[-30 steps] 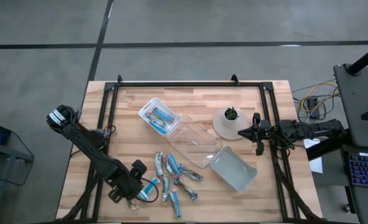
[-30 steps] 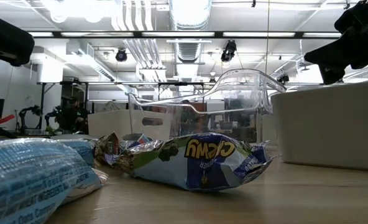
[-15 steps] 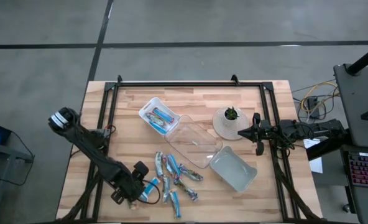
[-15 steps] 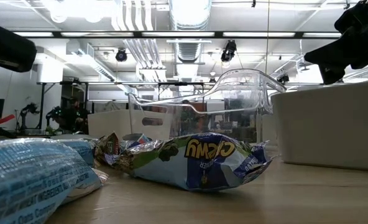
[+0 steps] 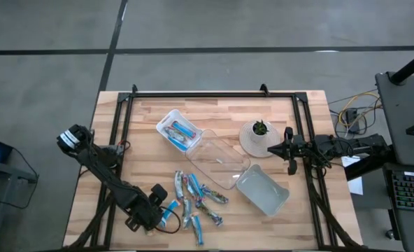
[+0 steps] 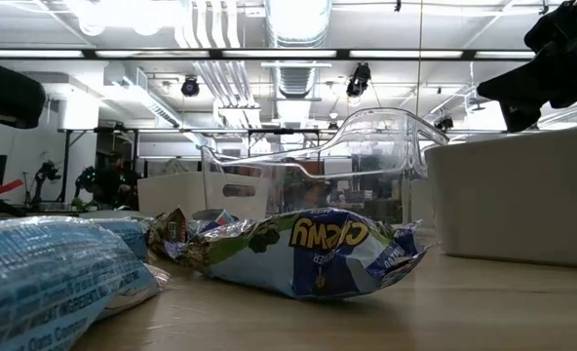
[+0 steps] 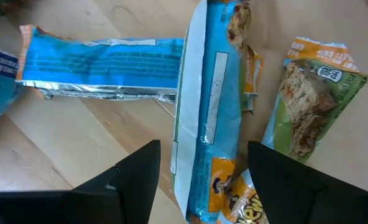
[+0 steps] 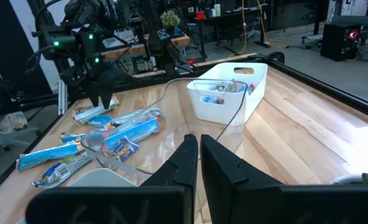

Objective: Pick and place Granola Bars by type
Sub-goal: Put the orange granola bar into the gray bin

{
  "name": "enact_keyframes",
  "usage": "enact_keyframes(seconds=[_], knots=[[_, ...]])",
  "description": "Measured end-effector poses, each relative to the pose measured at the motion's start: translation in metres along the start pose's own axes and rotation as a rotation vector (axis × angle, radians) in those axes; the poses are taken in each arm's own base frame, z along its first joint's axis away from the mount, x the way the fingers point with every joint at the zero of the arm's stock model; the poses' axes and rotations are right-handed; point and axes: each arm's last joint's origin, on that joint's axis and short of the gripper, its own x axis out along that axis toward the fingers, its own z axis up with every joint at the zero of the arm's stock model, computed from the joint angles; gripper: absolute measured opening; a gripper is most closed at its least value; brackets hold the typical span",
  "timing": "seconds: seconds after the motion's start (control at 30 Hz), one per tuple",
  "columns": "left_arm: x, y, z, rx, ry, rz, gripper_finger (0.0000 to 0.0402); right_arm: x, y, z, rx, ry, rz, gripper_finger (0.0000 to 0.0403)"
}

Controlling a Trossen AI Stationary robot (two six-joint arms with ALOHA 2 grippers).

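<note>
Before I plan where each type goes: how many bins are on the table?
3. A white bin holding bars sits toward the far left; a clear bin lies mid-table, touching it; another white bin sits nearer, at the clear one's right.

Pretty cramped down by the near edge of the tabletop (image 5: pixel 144 140): the loose granola bars (image 5: pixel 196 199) lie packed together, some overlapping, so there's hardly a gap between them. The left end effector (image 5: pixel 166 210) sits right at the left side of that pile, fingers spread either side of one blue bar (image 7: pixel 210 118). Three trays (image 5: pixel 224 162) run diagonally across the middle and block that lane, with a small potted plant (image 5: pixel 260 133) beside them. The left side and far strip of the tabletop are bare wood, easy to pass.
</note>
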Motion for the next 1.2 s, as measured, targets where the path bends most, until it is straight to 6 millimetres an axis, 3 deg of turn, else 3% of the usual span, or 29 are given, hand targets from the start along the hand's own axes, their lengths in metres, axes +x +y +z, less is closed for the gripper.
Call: enact_keyframes(seconds=[0.8,0.93,1.2], knots=[[0.018,-0.001,0.002,-0.008,0.031,0.003,0.0219,0.0,0.0,0.0,0.0,0.0,0.0,0.0013],[0.018,-0.001,0.002,-0.015,0.031,0.003,0.0193,0.0,0.0,0.0,0.0,0.0,0.0,0.0013],[0.018,-0.001,0.002,-0.06,0.033,-0.002,0.0102,0.0,0.0,0.0,0.0,0.0,0.0,0.0013]])
